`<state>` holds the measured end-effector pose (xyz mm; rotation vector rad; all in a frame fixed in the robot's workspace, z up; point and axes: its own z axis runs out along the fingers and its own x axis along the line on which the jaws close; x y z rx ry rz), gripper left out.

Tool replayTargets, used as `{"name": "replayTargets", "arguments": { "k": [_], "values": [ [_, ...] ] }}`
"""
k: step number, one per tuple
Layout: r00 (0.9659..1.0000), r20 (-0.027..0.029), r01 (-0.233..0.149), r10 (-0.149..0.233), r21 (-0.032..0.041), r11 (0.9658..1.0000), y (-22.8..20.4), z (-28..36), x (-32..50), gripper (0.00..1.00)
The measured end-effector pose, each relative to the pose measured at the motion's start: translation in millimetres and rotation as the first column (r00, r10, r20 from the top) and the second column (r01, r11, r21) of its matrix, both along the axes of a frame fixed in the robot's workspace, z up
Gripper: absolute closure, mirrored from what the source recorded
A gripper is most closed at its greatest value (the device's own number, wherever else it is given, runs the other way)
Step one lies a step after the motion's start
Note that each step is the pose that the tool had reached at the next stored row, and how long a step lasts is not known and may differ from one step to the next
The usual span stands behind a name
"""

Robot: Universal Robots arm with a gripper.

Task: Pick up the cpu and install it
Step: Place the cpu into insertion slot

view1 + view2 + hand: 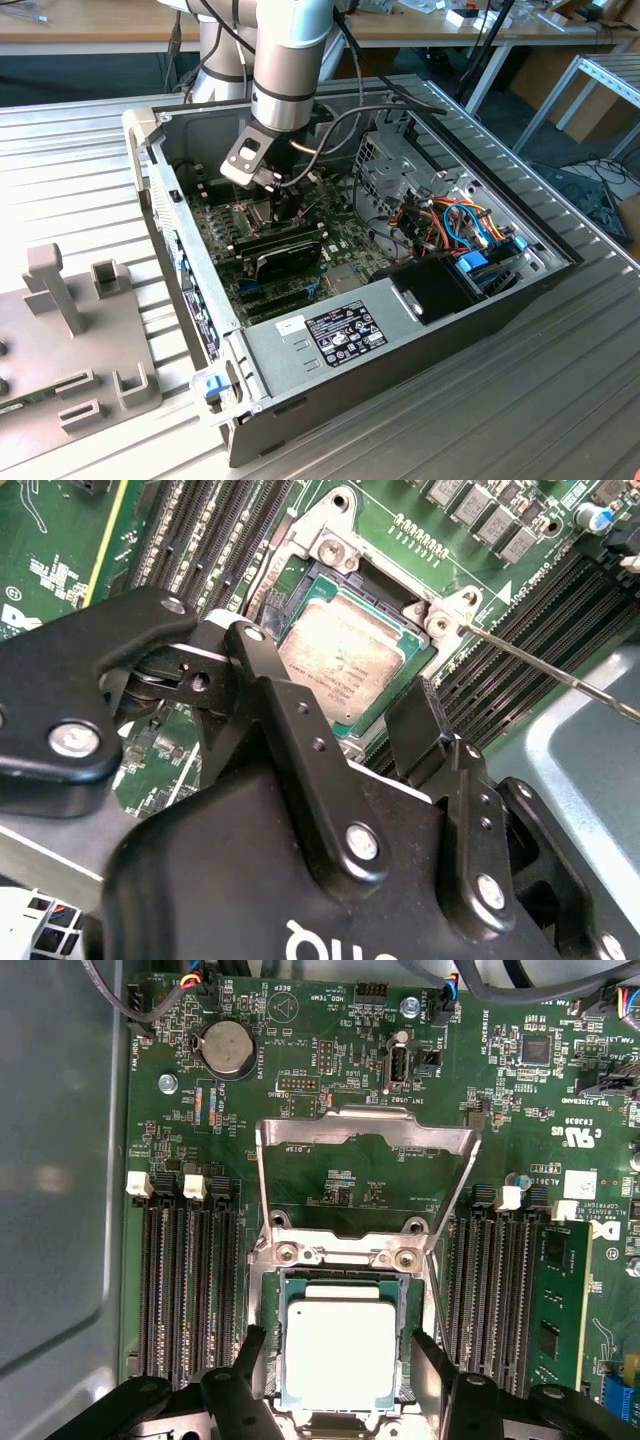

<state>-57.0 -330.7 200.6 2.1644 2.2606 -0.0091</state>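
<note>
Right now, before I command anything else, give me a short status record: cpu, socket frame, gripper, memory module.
cpu: lies flat in the socket, metal top up
socket frame: hinged open, off the cpu
gripper: over the cpu, jaws open, one on each side, not touching it
memory module: seated in a slot beside the socket

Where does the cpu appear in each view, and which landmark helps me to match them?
Exterior view: too small to tell; the open gripper hangs over the motherboard there.
Second wrist view: the cpu lies in its socket, beside a black finger.
First wrist view: in the socket, between the two fingertips.
Landmark: the two frame screws beside the cpu.
</note>
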Motion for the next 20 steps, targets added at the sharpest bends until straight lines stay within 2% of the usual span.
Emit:
{"name": "replayTargets", "arguments": {
  "k": [20],
  "values": [
    [1.0000, 0.0000, 0.001, -0.001, -0.0012, 1.0000, 0.7, -2.4, 0.7, 0.32]
  ]
}}
